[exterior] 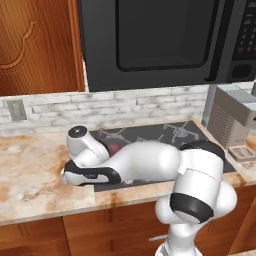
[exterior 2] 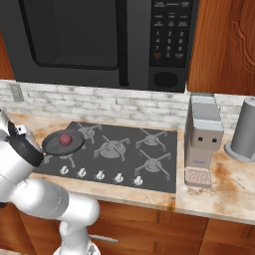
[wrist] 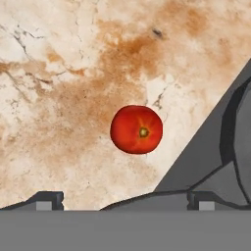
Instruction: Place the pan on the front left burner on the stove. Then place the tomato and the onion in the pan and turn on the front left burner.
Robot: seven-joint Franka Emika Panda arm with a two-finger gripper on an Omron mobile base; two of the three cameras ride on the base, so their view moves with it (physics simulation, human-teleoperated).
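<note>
A small, glossy red tomato [wrist: 136, 129] lies alone on the mottled beige stone table [wrist: 63, 73], seen from straight above by the camera on the hand. It sits near the middle of that view, directly ahead of the gripper [wrist: 125, 202], roughly centred between the two dark fingertips [wrist: 46, 200] at the bottom edge and apart from both. The jaws stand wide open and hold nothing. The tomato is round, with no long axis to line up with; its stem scar faces the camera. Just beside it on one side runs the dark edge of the stove [wrist: 206, 147].

From the right base view, the pan [exterior 2: 63, 142] already rests on the front left burner [exterior 2: 56, 158], and the purple-maroon onion [exterior 2: 65, 140] lies inside it. The tomato is therefore the last item to carry over. Judging by this, the coming move is a straight descent onto the tomato, then closing the jaws around it.
</note>
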